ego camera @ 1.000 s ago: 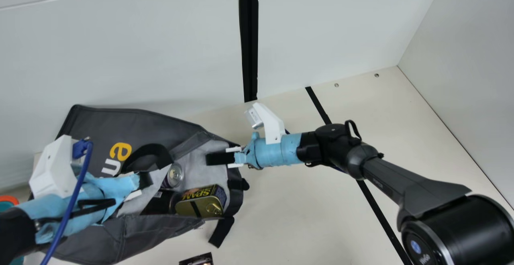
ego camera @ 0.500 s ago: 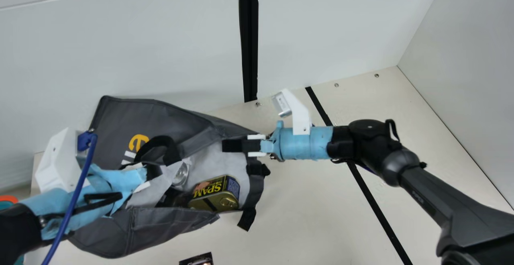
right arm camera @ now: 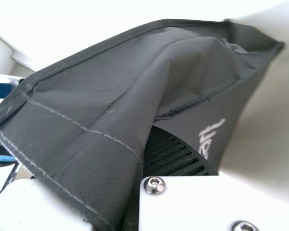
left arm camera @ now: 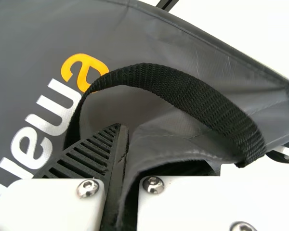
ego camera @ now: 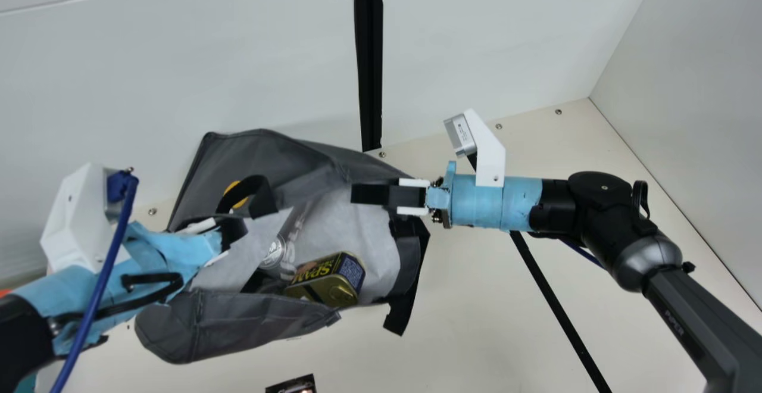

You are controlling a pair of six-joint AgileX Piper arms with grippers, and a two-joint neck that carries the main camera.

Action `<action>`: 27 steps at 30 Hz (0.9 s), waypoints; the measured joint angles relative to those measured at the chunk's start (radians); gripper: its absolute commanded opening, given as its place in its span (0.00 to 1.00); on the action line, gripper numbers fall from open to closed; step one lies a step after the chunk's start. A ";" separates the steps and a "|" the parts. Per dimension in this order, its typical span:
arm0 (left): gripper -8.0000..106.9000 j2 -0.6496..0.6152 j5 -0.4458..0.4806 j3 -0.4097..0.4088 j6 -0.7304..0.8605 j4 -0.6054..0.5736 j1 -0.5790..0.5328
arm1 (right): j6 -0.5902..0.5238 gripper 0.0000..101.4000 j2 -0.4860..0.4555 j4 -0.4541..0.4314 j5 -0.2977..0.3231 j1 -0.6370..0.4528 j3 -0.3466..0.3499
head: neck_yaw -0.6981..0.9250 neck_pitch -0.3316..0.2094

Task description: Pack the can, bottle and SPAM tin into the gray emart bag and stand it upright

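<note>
My left gripper [ego camera: 231, 233] is shut on the near-left rim of the gray emart bag [ego camera: 232, 328], beside a black handle loop. My right gripper [ego camera: 372, 194] is shut on the bag's rim at the other end of its opening. Through the mouth show the SPAM tin [ego camera: 326, 281], the silver end of the can [ego camera: 274, 252] and a dark shape, mostly hidden, perhaps the bottle. In the left wrist view, gray cloth of the bag [left arm camera: 173, 139] runs between the fingers of my left gripper [left arm camera: 123, 139]; in the right wrist view, folded bag cloth [right arm camera: 96, 106] enters my right gripper [right arm camera: 147, 144].
A pale wall [ego camera: 178, 71] rises just behind the bag. A small dark item [ego camera: 292, 384] lies at the near edge of the view, and black tape [ego camera: 553, 303] crosses the cream table [ego camera: 464, 321] under the right arm.
My right gripper has moved right and slightly back toward the wall, pulling the bag and its contents along. The left gripper has shifted slightly, still holding the rim.
</note>
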 measured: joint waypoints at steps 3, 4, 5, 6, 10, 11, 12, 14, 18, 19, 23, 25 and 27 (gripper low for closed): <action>0.00 -0.004 0.000 -0.022 0.007 0.001 -0.007 | 0.022 0.00 -0.024 0.025 -0.002 0.008 -0.009 | 0.002 0.000; 0.00 -0.005 0.000 -0.027 0.013 0.001 -0.009 | 0.027 0.00 -0.032 0.035 -0.002 0.010 -0.011 | 0.000 0.000; 0.00 -0.008 0.000 -0.032 0.015 -0.002 -0.009 | 0.032 0.00 -0.039 0.040 -0.001 0.012 -0.013 | 0.002 0.000; 0.00 -0.014 0.002 -0.034 0.021 -0.004 -0.009 | 0.041 0.00 -0.048 0.046 -0.001 0.015 -0.016 | 0.000 0.000; 0.00 -0.032 0.004 -0.034 0.043 -0.021 -0.009 | 0.066 0.00 -0.082 0.058 -0.001 0.016 -0.023 | 0.000 0.000; 0.00 -0.037 0.003 -0.030 0.046 -0.025 -0.007 | 0.071 0.00 -0.092 0.067 -0.001 0.014 -0.025 | 0.000 0.000; 0.00 -0.045 0.003 -0.027 0.056 -0.033 -0.005 | 0.076 0.00 -0.102 0.076 -0.001 0.011 -0.024 | 0.002 0.000; 0.00 -0.061 0.005 -0.019 0.067 -0.044 -0.003 | 0.091 0.00 -0.125 0.085 -0.001 0.005 -0.024 | 0.000 0.000; 0.00 -0.098 0.013 0.001 0.092 -0.066 0.006 | 0.120 0.00 -0.170 0.087 0.001 -0.007 -0.015 | 0.002 0.000; 0.00 -0.108 0.018 0.005 0.096 -0.069 0.006 | 0.128 0.00 -0.185 0.089 0.002 -0.012 -0.011 | 0.002 0.000; 0.00 -0.155 0.035 0.023 0.115 -0.084 0.019 | 0.158 0.00 -0.242 0.086 0.003 -0.027 0.006 | 0.002 0.000; 0.00 -0.178 0.048 0.034 0.126 -0.094 0.028 | 0.172 0.00 -0.273 0.083 0.006 -0.034 0.013 | 0.000 0.000; 0.00 -0.204 0.059 0.040 0.134 -0.103 0.035 | 0.186 0.00 -0.300 0.081 0.009 -0.040 0.019 | 0.000 0.002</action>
